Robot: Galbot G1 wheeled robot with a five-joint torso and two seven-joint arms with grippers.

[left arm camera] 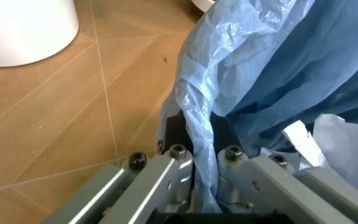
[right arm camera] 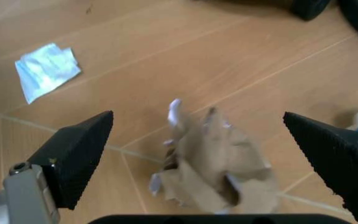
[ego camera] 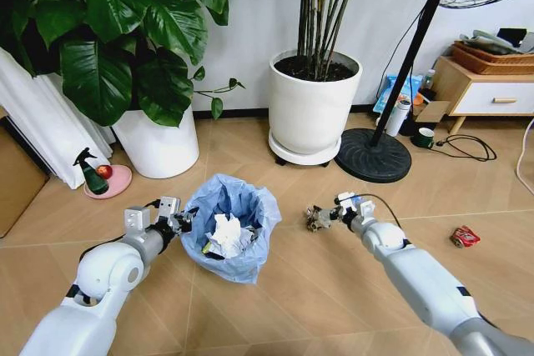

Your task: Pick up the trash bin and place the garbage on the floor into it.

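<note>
Our left claw (left arm camera: 195, 182) pinches the trash bin (ego camera: 231, 224) rim — paper wads (ego camera: 227, 235) inside; right claw (right arm camera: 197, 163) gapes around a brown wrapper (right arm camera: 219, 175); red can (ego camera: 465, 237) remains on the floor (ego camera: 334, 289).

I am finding no text I can read anywhere; the red can (ego camera: 465, 237) lying well off to the outer side of my right claw (ego camera: 320, 218) is showing pale marks too small to make out; the pale blue wrapper (right arm camera: 46, 70) beyond that claw is showing no legible print.
</note>
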